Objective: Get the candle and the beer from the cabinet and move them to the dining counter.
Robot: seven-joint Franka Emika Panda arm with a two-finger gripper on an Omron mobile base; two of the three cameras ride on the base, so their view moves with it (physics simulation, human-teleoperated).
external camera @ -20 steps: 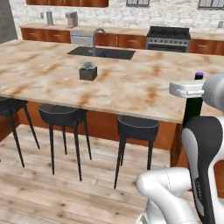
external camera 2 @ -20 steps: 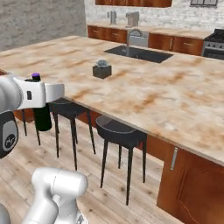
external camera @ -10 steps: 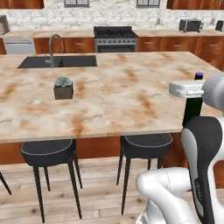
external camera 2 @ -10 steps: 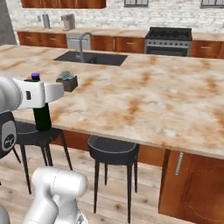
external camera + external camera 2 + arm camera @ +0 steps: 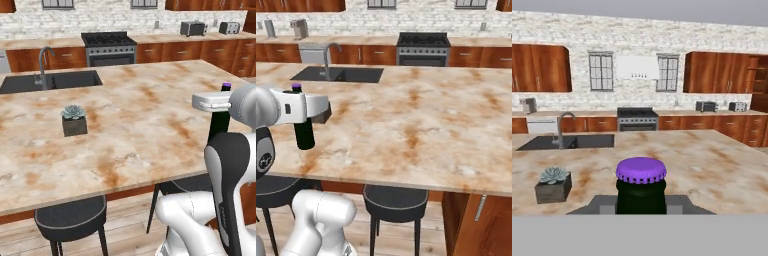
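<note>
Rising from the base, the white arm bends at a dark elbow joint and carries its hand level at about counter height, the gripper [image 5: 306, 114] pointing forward over the near edge of the dining counter [image 5: 421, 125]. Its jaws are closed on the beer [image 5: 304, 131], a dark bottle held upright with its purple cap standing just above the hand. From the left base camera the bottle [image 5: 219, 125] hangs below the gripper [image 5: 220, 102] at the counter's [image 5: 125, 120] right side, its lower part beside the arm's upper link. Along the hand camera, the cap of the beer [image 5: 641, 172] sits centred and close.

Below the counter edge stand dark round stools [image 5: 396, 200]. Farther along the marble, a small succulent in a dark square pot [image 5: 74, 120] sits to the left. Beyond it lie a sink with a curved faucet [image 5: 42, 67], then the stove [image 5: 109, 47] against the far wall with reddish-brown cabinets [image 5: 539, 67].
</note>
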